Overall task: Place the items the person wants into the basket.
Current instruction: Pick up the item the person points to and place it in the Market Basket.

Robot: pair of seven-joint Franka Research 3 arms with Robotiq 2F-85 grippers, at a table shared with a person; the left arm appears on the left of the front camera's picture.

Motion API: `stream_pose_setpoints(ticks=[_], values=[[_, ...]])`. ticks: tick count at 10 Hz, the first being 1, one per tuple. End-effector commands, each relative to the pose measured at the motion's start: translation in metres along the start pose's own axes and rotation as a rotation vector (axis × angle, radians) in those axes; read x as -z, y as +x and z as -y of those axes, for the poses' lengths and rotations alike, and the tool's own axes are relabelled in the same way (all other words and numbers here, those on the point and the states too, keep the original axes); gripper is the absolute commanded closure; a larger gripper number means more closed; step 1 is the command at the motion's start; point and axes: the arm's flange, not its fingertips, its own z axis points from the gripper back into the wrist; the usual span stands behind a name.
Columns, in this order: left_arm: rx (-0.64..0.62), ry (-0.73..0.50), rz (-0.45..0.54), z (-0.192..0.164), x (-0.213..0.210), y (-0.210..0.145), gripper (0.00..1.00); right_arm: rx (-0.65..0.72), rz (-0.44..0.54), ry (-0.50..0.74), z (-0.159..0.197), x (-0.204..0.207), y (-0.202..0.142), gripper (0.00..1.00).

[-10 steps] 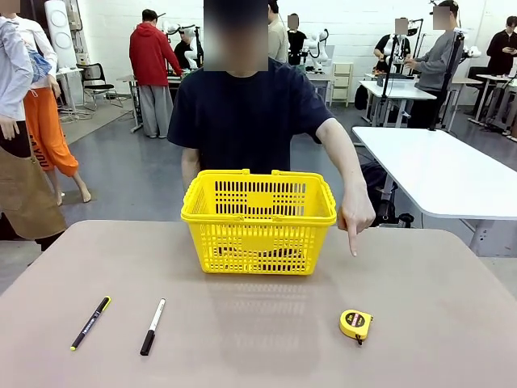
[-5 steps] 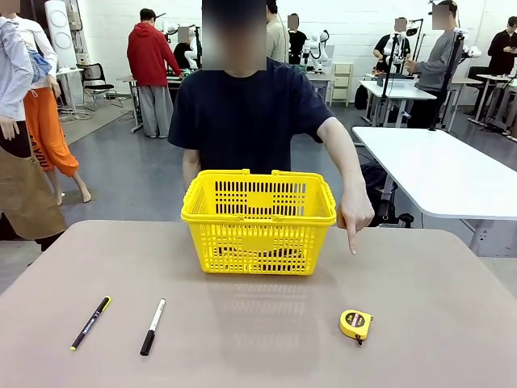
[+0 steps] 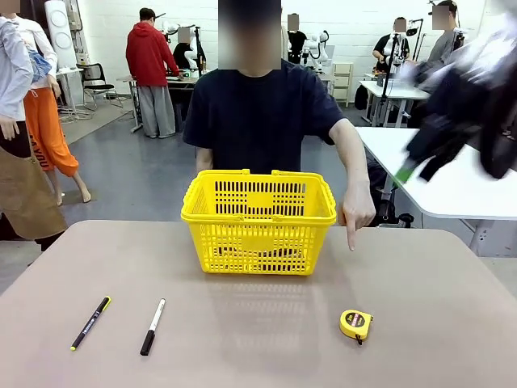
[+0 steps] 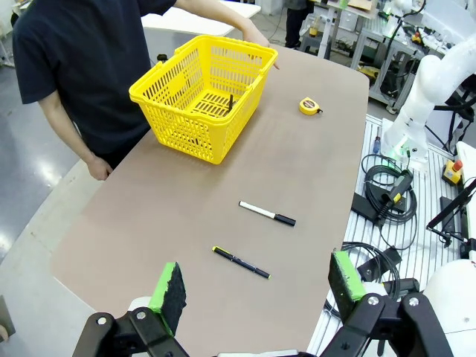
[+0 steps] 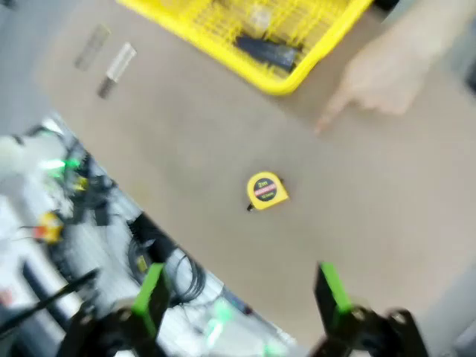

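Front view, big brown table (image 3: 242, 347): the person (image 3: 258, 113) stands behind the yellow basket (image 3: 258, 242), hand (image 3: 355, 212) pointing down just beside it. The right gripper (image 5: 242, 286), blurred, is spread wide and empty, high over the tape measure (image 3: 355, 324) lying on the table near that finger. The left gripper (image 4: 257, 281) is parted too, holding nothing.

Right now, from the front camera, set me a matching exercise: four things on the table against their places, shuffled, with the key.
1 tape measure
2 basket
3 marker
4 pen

A leftmost on the table
B far middle, in front of the person
C right side, nearest the pointing hand
D just right of the pen

Pairs: 1-C, 2-B, 3-D, 4-A.
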Motion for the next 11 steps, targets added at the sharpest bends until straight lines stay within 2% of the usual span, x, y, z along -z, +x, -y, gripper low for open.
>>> stream_pose_setpoints(ticks=[1,2,4,6,8,9,11], values=[[0.022,-0.003,0.019,0.000,0.000,-0.001,0.00,0.124,-0.145,0.005,0.018,0.037,0.028,0.00],[0.022,-0.003,0.019,0.000,0.000,-0.001,0.00,0.148,-0.153,-0.038,0.014,0.057,0.035,0.00],[0.022,-0.003,0.019,0.000,0.000,-0.001,0.00,0.203,-0.122,-0.126,0.014,0.081,0.021,0.00],[0.022,-0.003,0.019,0.000,0.000,-0.001,0.00,0.249,-0.052,-0.146,0.023,0.088,0.016,0.00],[0.022,-0.003,0.019,0.000,0.000,-0.001,0.00,0.208,-0.037,-0.182,0.021,0.092,0.008,0.00],[0.022,-0.003,0.019,0.000,0.000,-0.001,0.00,0.221,-0.069,-0.113,0.031,0.080,0.021,0.00],[0.022,-0.003,0.019,0.000,0.000,-0.001,0.00,0.221,-0.069,-0.113,0.031,0.080,0.021,0.00]])
